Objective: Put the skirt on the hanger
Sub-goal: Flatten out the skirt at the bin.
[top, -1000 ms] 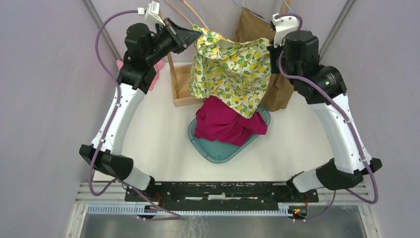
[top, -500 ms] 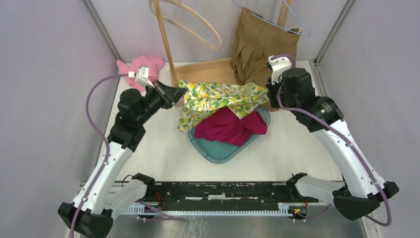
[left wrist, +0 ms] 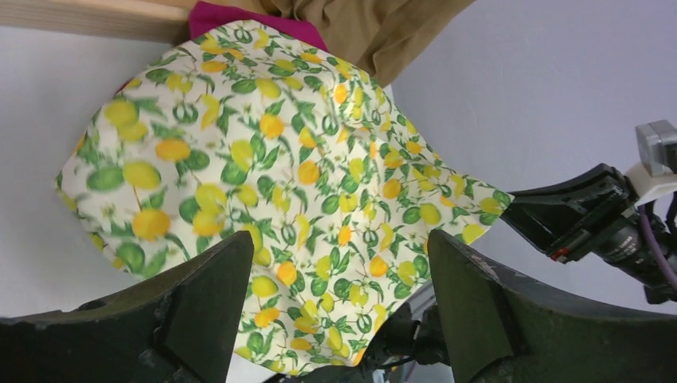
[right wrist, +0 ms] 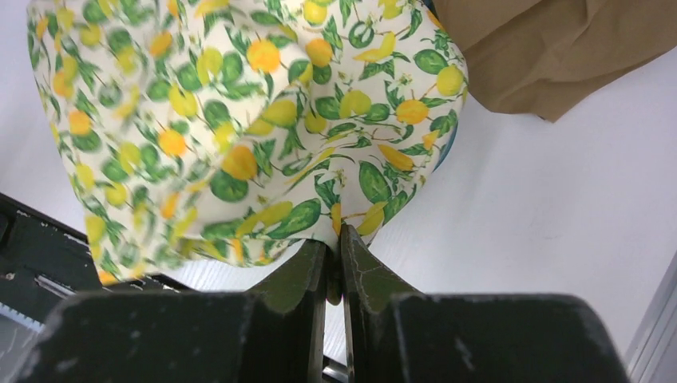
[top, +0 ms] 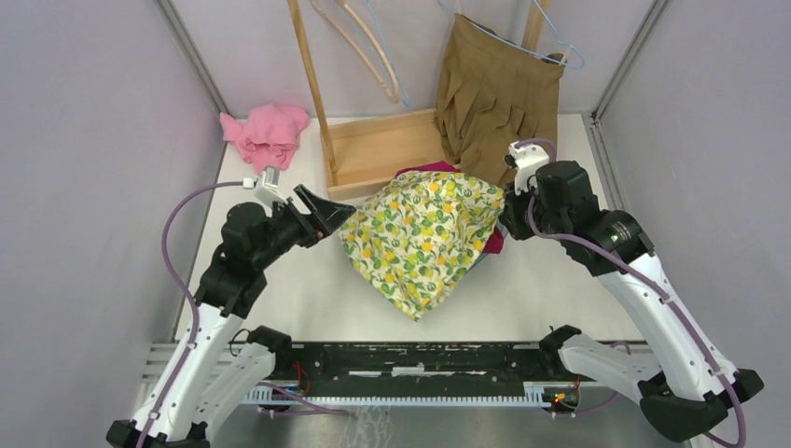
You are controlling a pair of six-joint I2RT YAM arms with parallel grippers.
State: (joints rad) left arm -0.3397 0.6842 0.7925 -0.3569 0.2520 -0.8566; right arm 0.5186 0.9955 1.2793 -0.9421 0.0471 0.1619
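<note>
Lemon-print skirt spread over magenta cloth at table centre, off hanger (wooden, on rack behind). Right gripper clamped on skirt's edge. Left gripper gaping wide, gripping nothing, beside skirt.

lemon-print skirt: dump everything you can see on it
The lemon-print skirt is thin cream fabric with yellow lemons and green leaves. It is spread, billowed, over the middle of the table, covering most of a magenta garment. The right gripper fingers pinch its right edge; the left gripper is open beside its left edge, not holding it.
</note>
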